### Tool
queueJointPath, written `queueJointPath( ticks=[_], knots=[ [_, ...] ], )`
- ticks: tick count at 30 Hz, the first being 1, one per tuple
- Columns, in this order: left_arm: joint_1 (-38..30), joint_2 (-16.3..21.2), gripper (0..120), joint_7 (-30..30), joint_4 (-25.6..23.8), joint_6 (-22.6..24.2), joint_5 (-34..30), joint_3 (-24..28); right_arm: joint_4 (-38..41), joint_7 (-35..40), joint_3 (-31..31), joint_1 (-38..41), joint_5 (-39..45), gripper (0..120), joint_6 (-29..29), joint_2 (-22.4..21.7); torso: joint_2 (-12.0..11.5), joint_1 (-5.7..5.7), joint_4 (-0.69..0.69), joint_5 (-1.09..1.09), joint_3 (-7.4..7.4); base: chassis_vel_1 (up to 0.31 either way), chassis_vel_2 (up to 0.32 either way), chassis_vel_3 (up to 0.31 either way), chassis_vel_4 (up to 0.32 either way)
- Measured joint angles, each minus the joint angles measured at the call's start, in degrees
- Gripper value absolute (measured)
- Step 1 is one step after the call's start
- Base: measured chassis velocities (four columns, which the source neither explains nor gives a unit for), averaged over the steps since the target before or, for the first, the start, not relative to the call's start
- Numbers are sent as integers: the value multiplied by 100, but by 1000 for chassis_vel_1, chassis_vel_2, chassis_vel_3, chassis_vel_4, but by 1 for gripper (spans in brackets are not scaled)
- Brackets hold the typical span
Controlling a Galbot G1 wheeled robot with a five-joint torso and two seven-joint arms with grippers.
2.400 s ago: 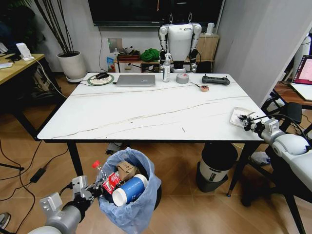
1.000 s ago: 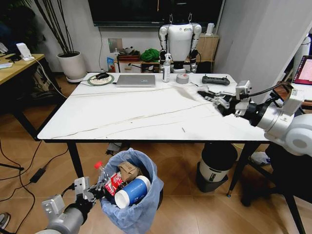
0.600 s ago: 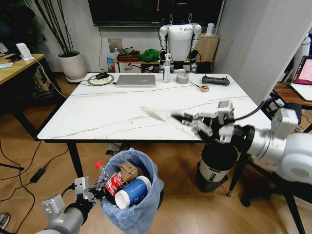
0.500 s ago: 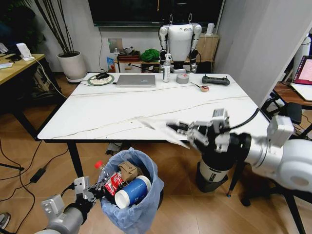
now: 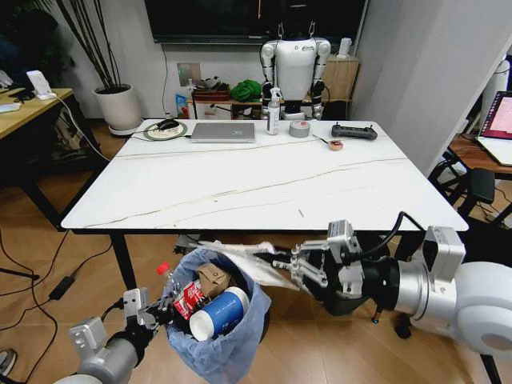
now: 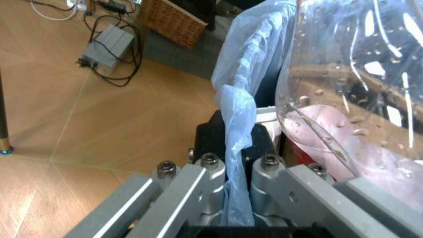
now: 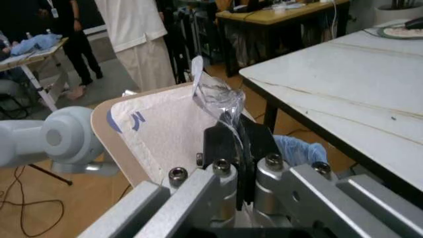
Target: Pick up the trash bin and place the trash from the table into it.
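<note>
The trash bin (image 5: pixel 220 340), lined with a light-blue bag, hangs below the table's (image 5: pixel 240 180) near edge. My left gripper (image 5: pixel 157 309) is shut on its rim; in the left wrist view the fingers (image 6: pixel 211 141) pinch the blue bag (image 6: pixel 241 114). A blue paper cup (image 5: pixel 214 314), torn cardboard (image 5: pixel 208 278), red wrappers (image 5: pixel 184 298) and a red-capped bottle (image 5: pixel 162 276) fill the bin. My right gripper (image 5: pixel 282 264) is shut on a flat white-and-clear plastic wrapper (image 5: pixel 240 256), which reaches over the bin's mouth. From the right wrist, that wrapper (image 7: pixel 165 134) stands up from the gripper (image 7: pixel 231 136).
At the table's far end stand a silver laptop (image 5: pixel 223 131), a spray bottle (image 5: pixel 274 112), a grey tape roll (image 5: pixel 299 128), a black controller (image 5: pixel 354 131) and a plate (image 5: pixel 166 130). A white humanoid robot (image 5: pixel 294 68) stands behind. A yellow desk (image 5: pixel 28 108) is at the left.
My right gripper has carried the plastic wrapper from the table's right edge across and up to just above the bin. The left gripper keeps its hold on the bin.
</note>
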Motion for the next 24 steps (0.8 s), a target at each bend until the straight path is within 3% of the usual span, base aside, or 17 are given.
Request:
queueJointPath(
  ticks=[9, 24],
  knots=[
    [-85, 139, 0, -4, 79, 9, -85, 56, -235, 477, -135, 39, 127, 0, -206, 52, 0, 1, 0, 0, 0, 0, 0, 0, 0],
    [-170, 232, 0, -59, 116, 40, -116, 126, -1, 1263, -122, 103, 1277, 0, -424, 29, 0, 1, 0, 0, 0, 0, 0, 0, 0]
  ],
)
